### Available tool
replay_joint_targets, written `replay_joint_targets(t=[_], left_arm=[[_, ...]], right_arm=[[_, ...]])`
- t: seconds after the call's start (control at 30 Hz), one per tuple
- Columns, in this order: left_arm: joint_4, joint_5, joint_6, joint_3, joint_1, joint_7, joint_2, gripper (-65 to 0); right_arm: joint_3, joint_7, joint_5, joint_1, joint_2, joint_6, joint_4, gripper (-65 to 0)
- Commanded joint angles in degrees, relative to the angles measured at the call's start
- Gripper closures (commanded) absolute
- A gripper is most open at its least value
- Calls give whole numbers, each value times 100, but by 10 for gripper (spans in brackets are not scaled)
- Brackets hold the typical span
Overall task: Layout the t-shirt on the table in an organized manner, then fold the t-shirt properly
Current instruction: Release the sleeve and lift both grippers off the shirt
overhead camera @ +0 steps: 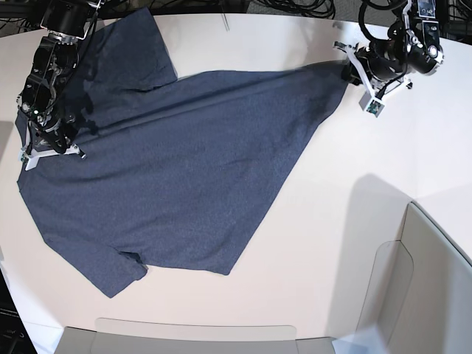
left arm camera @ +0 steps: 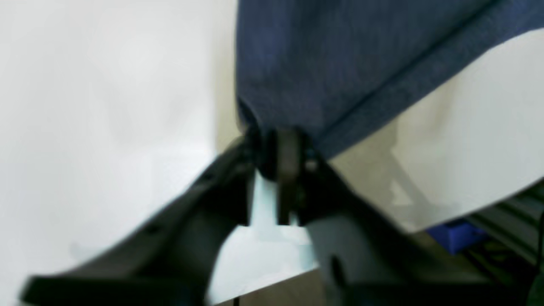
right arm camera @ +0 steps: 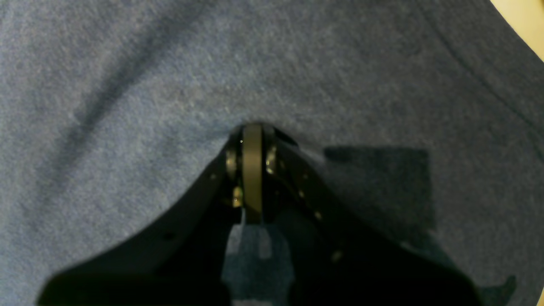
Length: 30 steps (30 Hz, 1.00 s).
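White table (overhead camera: 332, 221); right jaws clamped on t-shirt (overhead camera: 169, 169), left jaws' state unclear.

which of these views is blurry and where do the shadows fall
Left wrist view: smeared with motion blur, the left gripper and the t-shirt corner both soft. Right wrist view: sharper, dim, with a blocky shadow on the cloth beside the right gripper. Base view: clear and evenly lit, with a soft grey shadow on the table near the pale panels.
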<state>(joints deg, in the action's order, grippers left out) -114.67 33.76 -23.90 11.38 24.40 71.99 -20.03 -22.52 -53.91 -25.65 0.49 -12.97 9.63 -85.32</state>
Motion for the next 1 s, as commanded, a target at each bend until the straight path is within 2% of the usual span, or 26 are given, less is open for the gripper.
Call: replay_joint_targets(t=[0.0, 0.07, 0.1, 0.2, 0.3, 0.47, 0.53, 0.63, 0.7, 0.8, 0.97], left_arm=[[-89, 22, 21, 62, -1, -12, -76, -167], [-89, 31, 21, 62, -106, -21, -76, -212], [-89, 31, 21, 62, -221, -21, -76, -216], [-89, 40, 21, 62, -484, 50, -67, -209], [-98, 40, 21, 71, -686, 50, -67, -209], [-98, 48, -14, 370, -1108, -3, -32, -209], [-98, 48, -23, 484, -1328, -3, 91, -209], [-106, 48, -23, 519, -1574, -3, 170, -206], [-106, 57, -23, 502, -1697, -3, 197, -181], [-115, 57, -23, 493, -1873, 50, 302, -120], [-106, 57, -23, 484, -1900, 50, 328, -37]], right_arm=[[15, -503, 64, -62, 18, 88, 18, 0], [15, -503, 46, -62, 44, 88, -141, 0], [15, -503, -15, -54, 53, 88, -290, -14], [6, -503, -323, -54, 53, 88, -730, -110], [-29, -503, -622, -62, 53, 88, -1196, -146], [-38, -486, -1228, -212, 53, 88, -1802, -145], [-38, -477, -1501, -361, 62, 88, -2013, -145], [-47, -477, -1668, -722, 62, 97, -2303, -144], [-47, -477, -1694, -1047, 62, 114, -2514, -125], [-161, -477, -1694, -1539, 71, 114, -2699, 0], [-890, -495, -1686, -2128, 264, 105, -2734, 0]])
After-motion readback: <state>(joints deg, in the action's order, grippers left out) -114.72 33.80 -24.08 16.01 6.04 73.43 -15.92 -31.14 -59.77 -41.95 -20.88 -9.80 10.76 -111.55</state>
